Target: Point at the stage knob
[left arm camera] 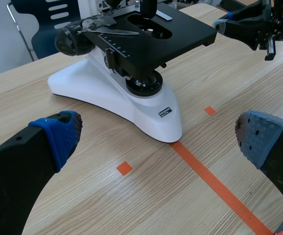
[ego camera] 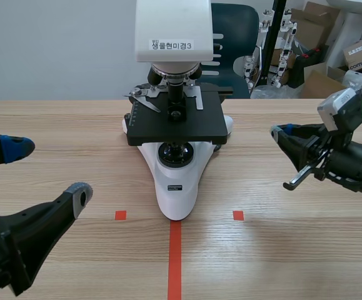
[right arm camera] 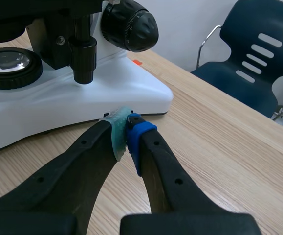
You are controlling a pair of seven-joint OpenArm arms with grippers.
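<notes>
Left gripper (ego camera: 46, 170): yours sits low at the near left, fingers spread wide with nothing between them. You see one blue pad (ego camera: 12, 148) and one grey pad (ego camera: 80, 192).
Tape: a red line (ego camera: 175, 259) runs from the near edge to the microscope's foot, with a small red square on each side.
Table (ego camera: 281, 250): light wood.
Right gripper (right arm camera: 127, 132): fingers closed, pads pressed together on nothing. Your tip aims at the microscope's side and is close to the white base, but the scene view shows a gap.
Microscope (ego camera: 175, 181): white, mid-table, with a black stage (ego camera: 175, 122).
Stage knob (right arm camera: 84, 56): black, hanging under the stage on your right arm's side. It is ahead of and above the closed tip, and the tip is not touching it.
Focus knob (right arm camera: 129, 24): big, round and black, just beyond the stage knob.
Chair (ego camera: 234, 31): dark blue, behind the table.
Boxes (ego camera: 321, 37): cardboard, far right.
</notes>
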